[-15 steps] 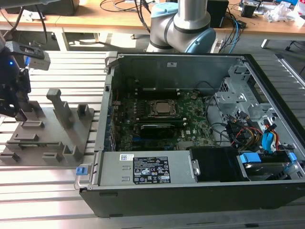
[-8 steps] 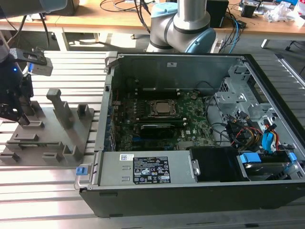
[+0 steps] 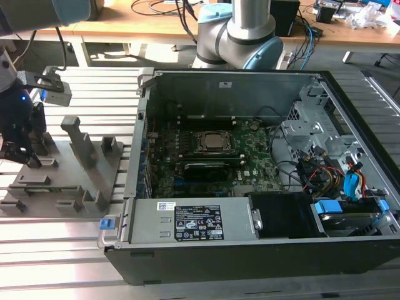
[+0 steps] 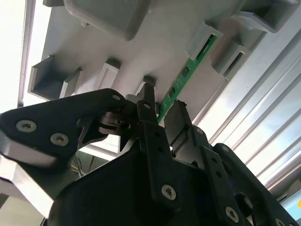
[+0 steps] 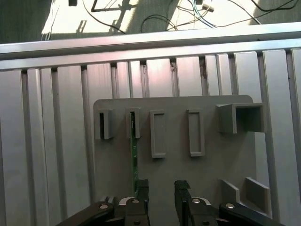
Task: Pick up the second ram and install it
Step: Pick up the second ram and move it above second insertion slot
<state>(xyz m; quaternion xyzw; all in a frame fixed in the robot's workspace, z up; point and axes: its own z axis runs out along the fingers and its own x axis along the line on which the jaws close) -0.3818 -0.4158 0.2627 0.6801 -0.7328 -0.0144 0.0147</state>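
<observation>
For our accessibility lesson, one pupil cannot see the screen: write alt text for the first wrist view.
A green ram stick stands on edge in a slot of a grey holder, with one end close beside a fingertip of the open gripper. The holder lies on a slatted metal table, with cables on the floor beyond.

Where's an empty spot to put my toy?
In the exterior view, bare table slats lie nearer the camera than the grey holder tray, left of the computer case. Crowded: the tray, with the second ram and gripper.
</observation>
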